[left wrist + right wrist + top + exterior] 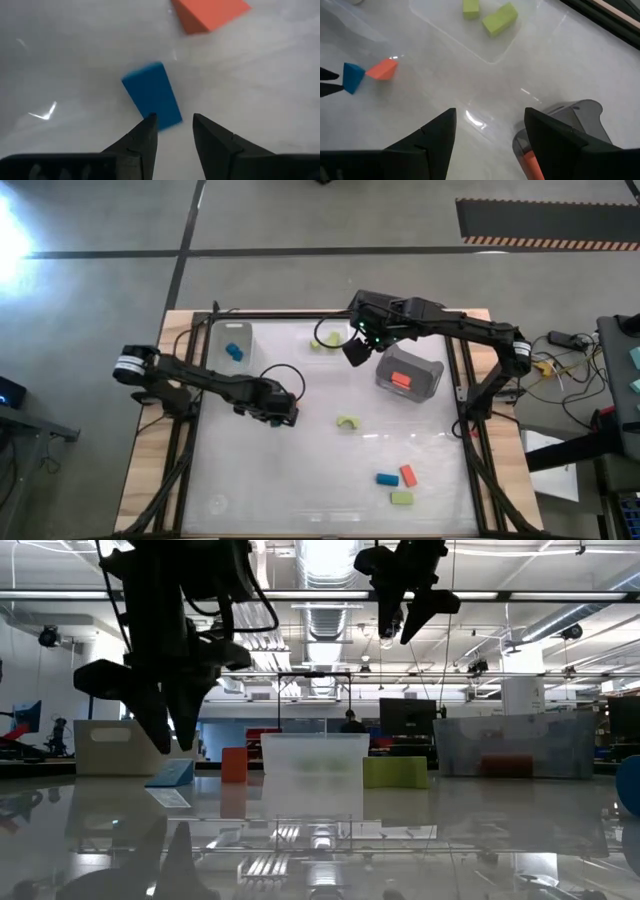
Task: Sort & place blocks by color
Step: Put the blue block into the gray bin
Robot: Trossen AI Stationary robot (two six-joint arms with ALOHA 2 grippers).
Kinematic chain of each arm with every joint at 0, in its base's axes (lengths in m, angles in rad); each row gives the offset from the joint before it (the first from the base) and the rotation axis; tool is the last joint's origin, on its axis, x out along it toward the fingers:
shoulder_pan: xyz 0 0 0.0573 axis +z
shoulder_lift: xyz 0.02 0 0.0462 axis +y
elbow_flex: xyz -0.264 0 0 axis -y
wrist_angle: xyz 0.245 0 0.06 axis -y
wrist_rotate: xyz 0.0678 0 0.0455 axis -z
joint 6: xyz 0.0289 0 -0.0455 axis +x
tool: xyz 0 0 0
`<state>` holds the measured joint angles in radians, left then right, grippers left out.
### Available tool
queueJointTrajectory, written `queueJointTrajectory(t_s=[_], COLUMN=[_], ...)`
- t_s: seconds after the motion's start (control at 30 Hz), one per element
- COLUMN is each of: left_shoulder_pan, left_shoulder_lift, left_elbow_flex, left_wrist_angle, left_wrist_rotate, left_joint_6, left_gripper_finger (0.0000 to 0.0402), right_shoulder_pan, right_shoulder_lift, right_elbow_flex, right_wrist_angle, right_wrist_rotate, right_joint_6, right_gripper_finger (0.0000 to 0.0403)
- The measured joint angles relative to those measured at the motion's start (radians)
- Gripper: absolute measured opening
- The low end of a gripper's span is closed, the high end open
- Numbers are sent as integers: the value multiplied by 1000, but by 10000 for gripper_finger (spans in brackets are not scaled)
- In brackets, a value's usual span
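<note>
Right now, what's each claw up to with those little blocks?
Left claw open, hovering above a blue block, orange block beyond. Right claw open and empty, up beside the grey bin. Nothing blocking either.

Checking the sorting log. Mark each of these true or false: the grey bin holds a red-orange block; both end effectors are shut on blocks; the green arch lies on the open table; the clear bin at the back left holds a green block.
1. The grey bin holds a red-orange block: true.
2. False: the left end effector and the right end effector are open and hold nothing.
3. The green arch lies on the open table: true.
4. False: the clear bin at the back left holds a blue block.
</note>
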<state>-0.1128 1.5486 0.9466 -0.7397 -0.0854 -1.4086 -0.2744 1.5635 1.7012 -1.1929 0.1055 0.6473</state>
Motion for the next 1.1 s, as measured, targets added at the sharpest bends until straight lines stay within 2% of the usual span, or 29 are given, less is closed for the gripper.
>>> queueJointTrajectory(t_s=[0.1,0.33,0.47,0.93,1.1], left_shoulder_pan=[0,0,0,0,0], left_shoulder_lift=[13,15,21,120,127], left_elbow_flex=[-1,-3,-3,-10,-11], left_wrist_angle=[-2,-6,-2,17,24], left_wrist_rotate=[-8,-62,-85,-107,-107], left_joint_6=[0,-2,0,4,0], left_gripper_finger=[125,210,240,245,207], right_shoulder_pan=[2,4,4,4,4], right_shoulder_lift=[0,0,0,0,0], right_elbow_flex=[-1,-1,-1,-3,-4], right_wrist_angle=[0,0,0,-3,-6], right_wrist_rotate=[0,0,0,0,0], right_joint_6=[0,-1,-3,-11,-12], right_gripper_finger=[224,224,224,224,224])
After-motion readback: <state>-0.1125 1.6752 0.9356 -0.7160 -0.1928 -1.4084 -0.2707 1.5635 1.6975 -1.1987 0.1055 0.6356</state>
